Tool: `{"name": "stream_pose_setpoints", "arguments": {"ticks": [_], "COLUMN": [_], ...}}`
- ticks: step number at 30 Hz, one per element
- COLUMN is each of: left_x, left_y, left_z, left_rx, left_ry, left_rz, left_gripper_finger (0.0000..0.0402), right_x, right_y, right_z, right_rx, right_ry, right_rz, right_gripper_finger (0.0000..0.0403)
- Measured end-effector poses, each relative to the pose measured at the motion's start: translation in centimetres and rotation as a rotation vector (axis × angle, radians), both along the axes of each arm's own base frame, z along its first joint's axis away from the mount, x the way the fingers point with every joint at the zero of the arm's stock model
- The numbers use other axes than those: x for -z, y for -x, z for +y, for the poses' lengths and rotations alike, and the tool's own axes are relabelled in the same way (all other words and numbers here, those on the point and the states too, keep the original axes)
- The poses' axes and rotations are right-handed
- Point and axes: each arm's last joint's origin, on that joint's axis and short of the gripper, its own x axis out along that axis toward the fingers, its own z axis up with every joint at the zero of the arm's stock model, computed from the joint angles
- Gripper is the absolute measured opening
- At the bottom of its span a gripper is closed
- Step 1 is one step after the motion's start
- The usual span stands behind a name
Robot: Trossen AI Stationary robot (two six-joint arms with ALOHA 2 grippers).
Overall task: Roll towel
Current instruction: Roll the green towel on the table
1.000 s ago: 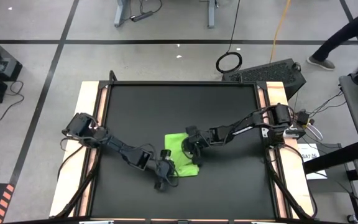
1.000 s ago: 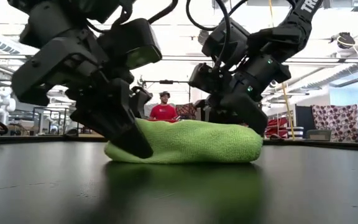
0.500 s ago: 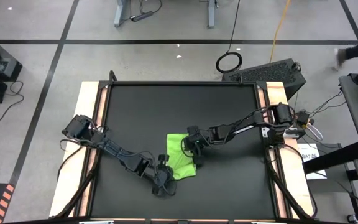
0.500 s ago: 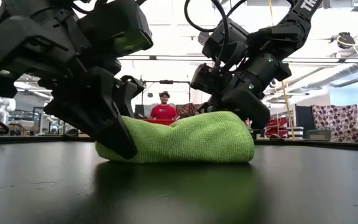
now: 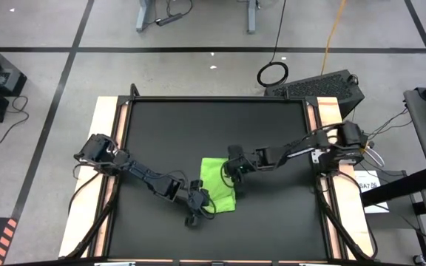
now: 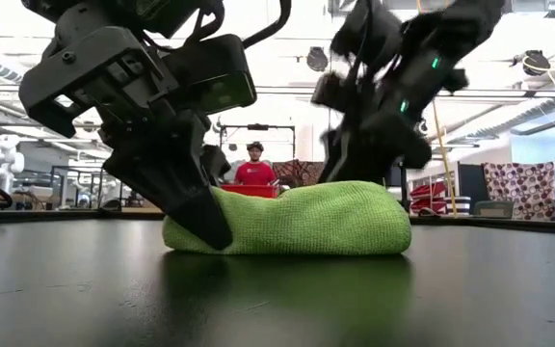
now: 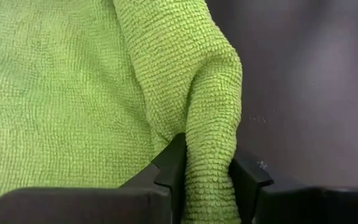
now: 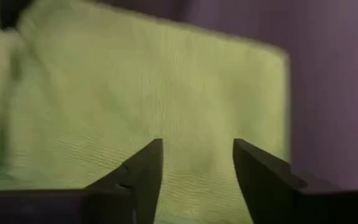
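Towel [image 5: 217,185] is sitting near the middle of the black table [image 5: 161,133], bunched into a low, partly rolled hump, one edge folded over on itself.

Left gripper [image 7: 205,171] is working the near end of it, fingers [image 7: 169,163] pinching a folded ridge of the green cloth between them, fabric filling the gap. In the low view it's planted at the hump's end, tip down at the tabletop.

Right gripper [image 8: 197,162] is hanging over the towel's far side w/ fingers spread and nothing between them, just cloth beneath. Looks like it's between grabs.

How to do this step well, imo: left arm's pinch is the anchor, so it should be holding firm while the roll gets turned over, not dragging the whole cloth across the table. Right arm prob needs to be coming down on the loose edge opposite, catching the same fold line, so both ends are turning together. If one end leads, the roll is going cone-shaped. Keep the lift low; soft fabric like this is likely unfurling if raised high or let go early.

Writing: nothing legible on the towel, arms or table. A paper sheet [image 5: 366,185] by the right table edge has marks, too small to read.
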Motion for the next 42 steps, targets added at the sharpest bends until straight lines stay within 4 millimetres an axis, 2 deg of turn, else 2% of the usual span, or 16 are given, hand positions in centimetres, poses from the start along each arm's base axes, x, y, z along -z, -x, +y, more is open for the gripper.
{"name": "stream_pose_setpoints", "arguments": {"ticks": [5,10,15,20,27,32,38,42], "left_x": [0.0,0.1,0.1,0.1,0.1,0.2,0.2,0.2], "left_y": [-0.1,-0.3,-0.5,-0.7,-0.7,-0.6,-0.6,-0.6], "left_z": [0.3,0.7,1.3,1.8,1.8,1.9,1.8,1.8], "left_rx": [-0.003,0.001,-0.006,-0.020,-0.014,-0.013,-0.012,-0.009], "left_ry": [0.001,0.018,0.032,0.040,0.054,0.053,0.053,0.058], "left_rz": [0.002,0.006,0.005,0.008,0.017,0.026,0.029,0.032], "left_gripper_finger": [0.0075,0.0045,0.0030,0.0028,0.0028,0.0027,0.0027,0.0027], "right_x": [-2.4,-3.9,-3.5,-0.9,2.8,4.1,4.9,5.2], "right_y": [1.3,2.3,2.7,3.0,3.0,2.8,2.9,2.9], "right_z": [2.2,5.8,9.9,12.8,14.1,14.3,14.1,12.9], "right_rx": [-0.030,-0.119,-0.237,-0.240,-0.164,-0.158,-0.128,-0.082], "right_ry": [0.071,0.074,0.063,0.169,0.347,0.323,0.258,0.080], "right_rz": [-0.015,-0.079,-0.133,-0.119,-0.091,-0.066,-0.032,0.015], "right_gripper_finger": [0.0214,0.0219,0.0220,0.0237,0.0255,0.0241,0.0202,0.0145]}}
